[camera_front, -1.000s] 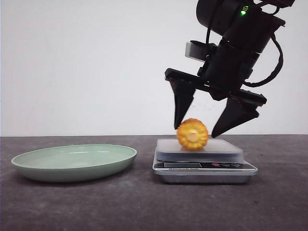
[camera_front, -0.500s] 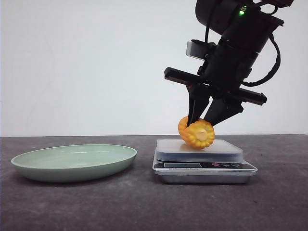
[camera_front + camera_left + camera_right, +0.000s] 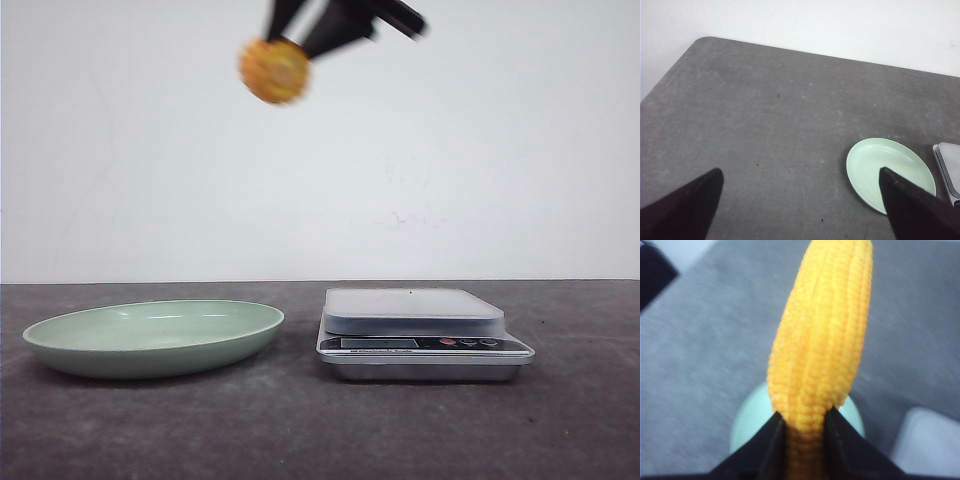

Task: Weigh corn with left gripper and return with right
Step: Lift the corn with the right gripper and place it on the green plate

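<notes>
The corn (image 3: 274,70), yellow-orange and blurred by motion, hangs high in the air near the top of the front view, above the gap between plate and scale. My right gripper (image 3: 291,42) is shut on it; only its black fingertips show at the top edge. In the right wrist view the corn (image 3: 822,340) is clamped between the two black fingers of the right gripper (image 3: 805,412). My left gripper (image 3: 800,172) is open and empty, high above the table, and out of the front view.
A pale green plate (image 3: 60,355) sits at the left of the dark table, and a silver scale (image 3: 420,330) with an empty platform stands to its right. The plate (image 3: 875,165) and scale edge (image 3: 951,165) show in the left wrist view. The plate (image 3: 747,420) lies below the corn.
The right gripper closed on the corn on the scale, then lifted it high and to the left. The scale platform is now empty.
</notes>
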Tool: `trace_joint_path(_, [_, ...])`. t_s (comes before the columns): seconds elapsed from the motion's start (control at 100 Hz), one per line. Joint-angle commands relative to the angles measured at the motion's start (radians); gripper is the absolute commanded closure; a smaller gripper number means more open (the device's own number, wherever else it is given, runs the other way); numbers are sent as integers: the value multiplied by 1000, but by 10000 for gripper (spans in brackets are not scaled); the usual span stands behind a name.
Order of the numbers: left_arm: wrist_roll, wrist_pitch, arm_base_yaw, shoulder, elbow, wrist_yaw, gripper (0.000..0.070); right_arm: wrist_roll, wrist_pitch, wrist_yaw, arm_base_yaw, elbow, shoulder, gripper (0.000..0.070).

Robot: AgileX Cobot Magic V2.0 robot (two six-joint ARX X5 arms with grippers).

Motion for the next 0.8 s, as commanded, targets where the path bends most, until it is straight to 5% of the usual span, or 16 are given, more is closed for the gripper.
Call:
trace_joint_path(0.0, [-3, -27, -5, -1, 12, -2, 105, 12, 8, 16, 29, 45, 57, 700])
trace_joint_path(0.6, [-2, -27, -5, -1, 12, -2, 105, 169, 68, 29, 138, 71, 462, 693])
trace_joint_path(0.67, [-2, -27, -5, -1, 12, -2, 105, 175, 72, 31, 144, 71, 474, 579])
trace_joint_path(0.79, [-2, -27, -5, -1, 12, -2, 105, 182, 77, 31, 146, 71, 480, 153])
